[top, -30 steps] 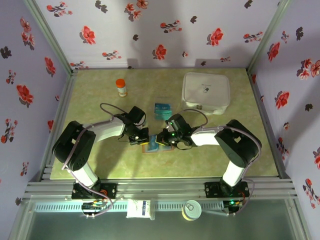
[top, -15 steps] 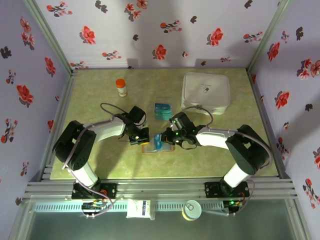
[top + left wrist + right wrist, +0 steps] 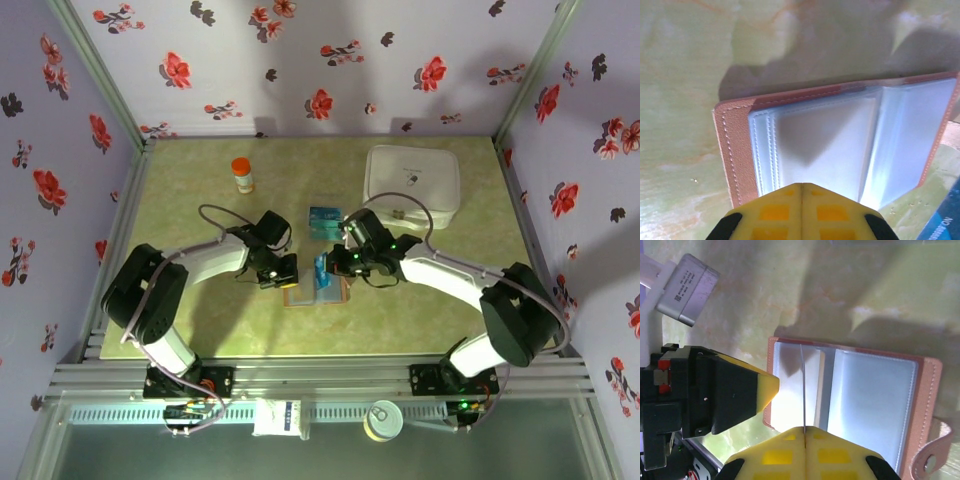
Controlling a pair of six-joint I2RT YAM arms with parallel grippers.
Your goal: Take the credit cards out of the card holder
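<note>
A: Where's the holder (image 3: pixel 298 297)?
B: Flat on the desk (image 3: pixel 300 165), centre, nearer the front edge than the back.
A: Tools?
B: Left tool (image 3: pixel 801 187) at the holder's left edge, tip over the left page. Right tool (image 3: pixel 804 430) over the middle, reaching in from the right.
A: Card (image 3: pixel 803 390)?
B: On edge between the right tool's fingers, above the right page, just beside the fold. Can't tell whether its lower edge sits in a sleeve.
A: Rest?
B: Cards (image 3: pixel 324 222) stacked just behind the holder. Box (image 3: pixel 412 180) back right, well apart. Bottle (image 3: pixel 242 176) back left, upright.
</note>
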